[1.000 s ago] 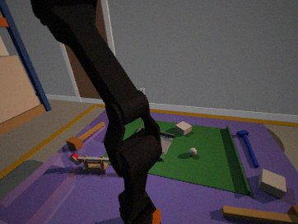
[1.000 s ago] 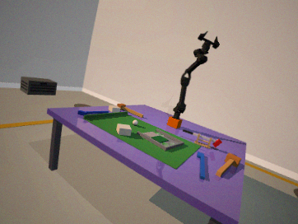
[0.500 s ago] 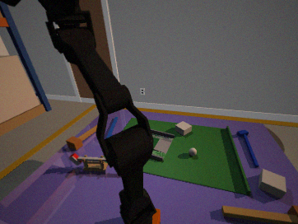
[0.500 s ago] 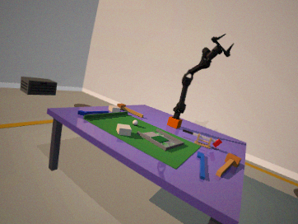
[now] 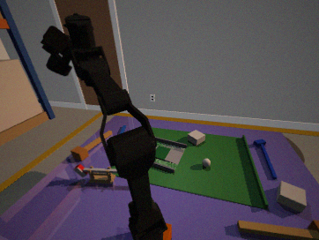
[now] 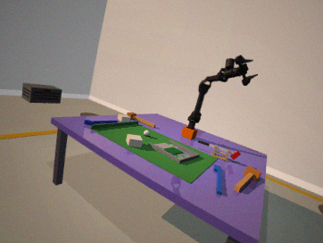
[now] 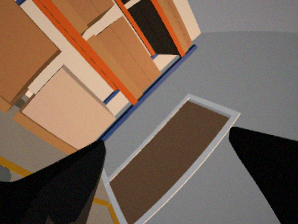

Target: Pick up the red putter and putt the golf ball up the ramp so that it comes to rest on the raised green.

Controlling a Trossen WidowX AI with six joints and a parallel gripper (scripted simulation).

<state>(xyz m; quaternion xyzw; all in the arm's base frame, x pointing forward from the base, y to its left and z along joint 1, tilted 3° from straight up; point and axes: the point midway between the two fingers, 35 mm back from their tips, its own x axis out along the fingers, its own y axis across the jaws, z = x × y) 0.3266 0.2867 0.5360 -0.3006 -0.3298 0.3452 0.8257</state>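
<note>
1. The gripper (image 6: pixel 248 71) is standing with its fingers spread wide and gripping nothing; in the wrist view the two dark tips are framing only a brown door (image 7: pixel 166 163) and orange shelving (image 7: pixel 80 43) across the room.

2. The arm (image 6: pixel 200 100) is rising from its orange base (image 6: pixel 189 132) at the far edge of the purple table (image 6: pixel 89 138) and bending over so the gripper is hanging high in the air, well apart from everything on the table.

3. The red putter (image 6: pixel 225 153) is propped up on the table, its red head (image 5: pixel 80 168) pointing away from the base and its thin shaft resting across a small wooden stand (image 5: pixel 101 176); whether the shaft is touching the table beyond the stand is hard to tell.

4. The golf ball (image 5: pixel 206 162) is sitting on the green mat (image 5: pixel 220 176), between a beige block (image 5: pixel 196 137) and the low green rail (image 5: pixel 253 172) on the mat's edge.

5. The grey ramp with its raised green (image 6: pixel 175 151) is sitting on the mat, near the ball but apart from it.

6. A blue putter (image 5: pixel 265 156) is lying off the mat beyond the rail, and an orange-headed putter (image 5: pixel 90 146) is lying near the red one.
</note>
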